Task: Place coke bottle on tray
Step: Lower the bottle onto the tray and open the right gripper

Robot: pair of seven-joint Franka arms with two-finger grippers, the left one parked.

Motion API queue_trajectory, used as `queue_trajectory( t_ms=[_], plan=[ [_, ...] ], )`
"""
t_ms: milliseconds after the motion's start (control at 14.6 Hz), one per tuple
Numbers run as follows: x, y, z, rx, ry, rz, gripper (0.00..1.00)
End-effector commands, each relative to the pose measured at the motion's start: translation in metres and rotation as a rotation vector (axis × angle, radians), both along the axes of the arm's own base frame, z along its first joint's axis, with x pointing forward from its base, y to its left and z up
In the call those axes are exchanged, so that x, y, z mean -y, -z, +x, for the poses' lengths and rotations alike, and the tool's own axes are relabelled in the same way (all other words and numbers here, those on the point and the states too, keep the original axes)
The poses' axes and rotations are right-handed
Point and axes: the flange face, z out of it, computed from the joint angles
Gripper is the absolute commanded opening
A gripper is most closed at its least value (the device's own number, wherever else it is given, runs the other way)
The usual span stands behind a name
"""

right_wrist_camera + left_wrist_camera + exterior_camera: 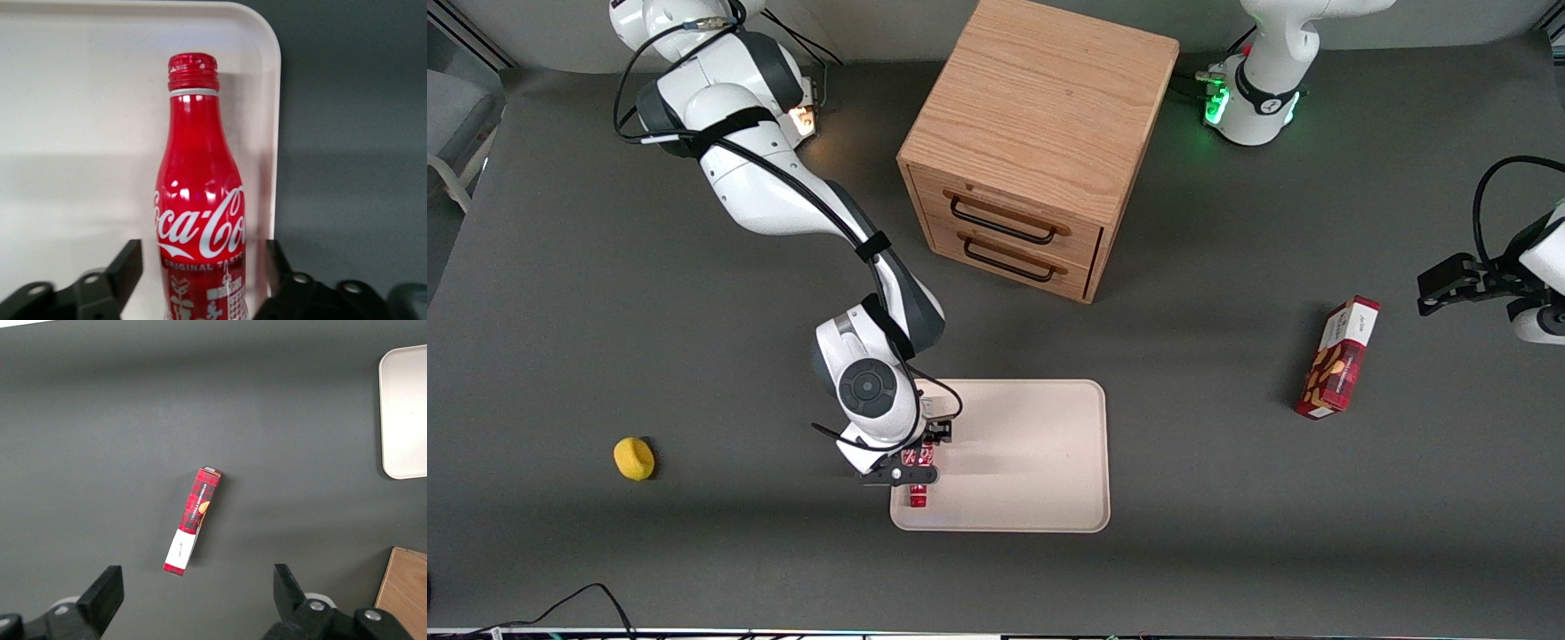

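The coke bottle (917, 494) lies on the beige tray (1032, 462), by the tray's edge toward the working arm's end, its red neck pointing toward the front camera. In the right wrist view the bottle (200, 193) shows its white script and lies close to the tray's rim (270, 100). My right gripper (919, 458) is over the bottle's lower body. In the right wrist view the gripper (203, 263) is open, one black finger (130, 267) on each side of the bottle with a gap on both sides.
A wooden two-drawer cabinet (1032, 142) stands farther from the front camera than the tray. A red snack box (1338, 358) lies toward the parked arm's end; it also shows in the left wrist view (192, 522). A yellow object (634, 459) lies toward the working arm's end.
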Motion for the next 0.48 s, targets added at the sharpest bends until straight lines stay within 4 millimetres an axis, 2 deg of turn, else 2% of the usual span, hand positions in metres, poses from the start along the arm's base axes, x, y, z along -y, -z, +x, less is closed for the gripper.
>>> queue_trajectory(
  t_ms=[0,342,410],
  plan=[
    [-0.003,-0.0014,0.0042,0.019,-0.006,0.001,1.0],
    [-0.0006,-0.0015,0.0047,0.014,-0.002,0.0,1.0],
    [-0.0012,-0.0094,0.0054,0.017,0.003,0.007,1.0]
  ],
)
